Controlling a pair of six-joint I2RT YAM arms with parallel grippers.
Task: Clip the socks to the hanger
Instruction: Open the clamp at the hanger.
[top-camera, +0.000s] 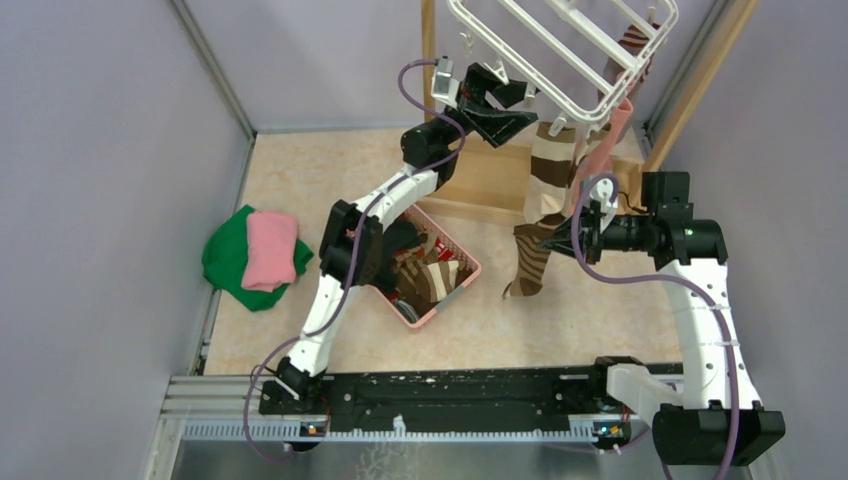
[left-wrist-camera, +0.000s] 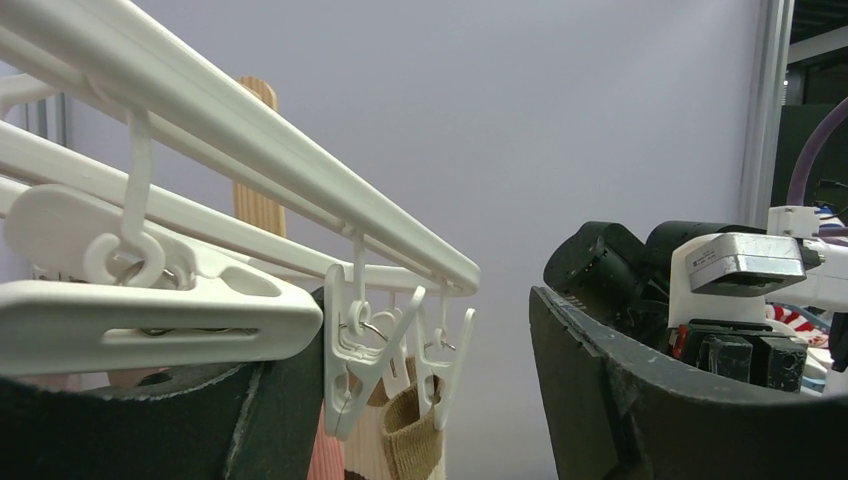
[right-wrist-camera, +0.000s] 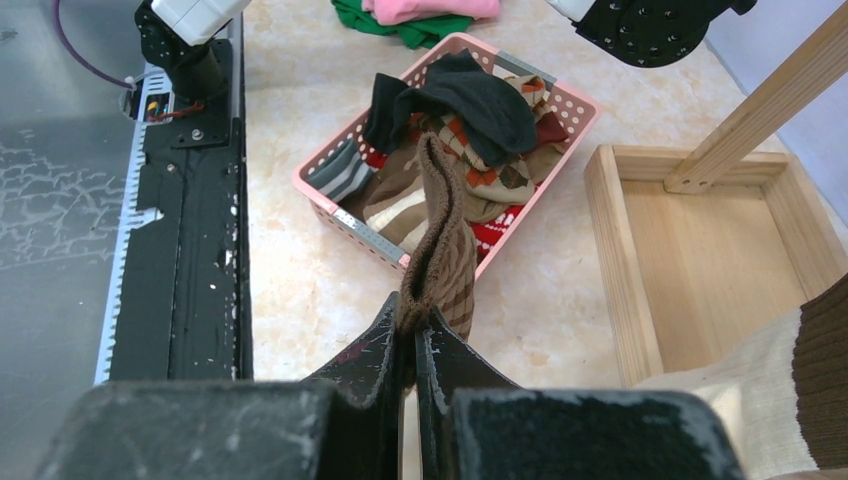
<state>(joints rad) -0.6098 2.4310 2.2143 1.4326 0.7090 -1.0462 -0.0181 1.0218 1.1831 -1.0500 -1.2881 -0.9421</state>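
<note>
The white hanger (top-camera: 560, 50) hangs tilted at the top, with a brown and cream striped sock (top-camera: 552, 175) and a pink sock (top-camera: 610, 135) clipped under it. My left gripper (top-camera: 512, 105) is raised to the hanger's near corner. In the left wrist view it (left-wrist-camera: 420, 330) stands open, with a white clip (left-wrist-camera: 355, 345) dangling between the fingers. Behind that, another clip pinches a tan sock cuff (left-wrist-camera: 412, 435). My right gripper (top-camera: 572, 235) is shut on a brown striped sock (right-wrist-camera: 440, 240), which hangs in the air above the table.
A pink basket (right-wrist-camera: 330, 195) with several more socks sits left of centre. The wooden stand's base (right-wrist-camera: 700, 230) and upright post (top-camera: 700, 80) lie under and beside the hanger. Folded green and pink cloths (top-camera: 255, 255) rest at the left wall.
</note>
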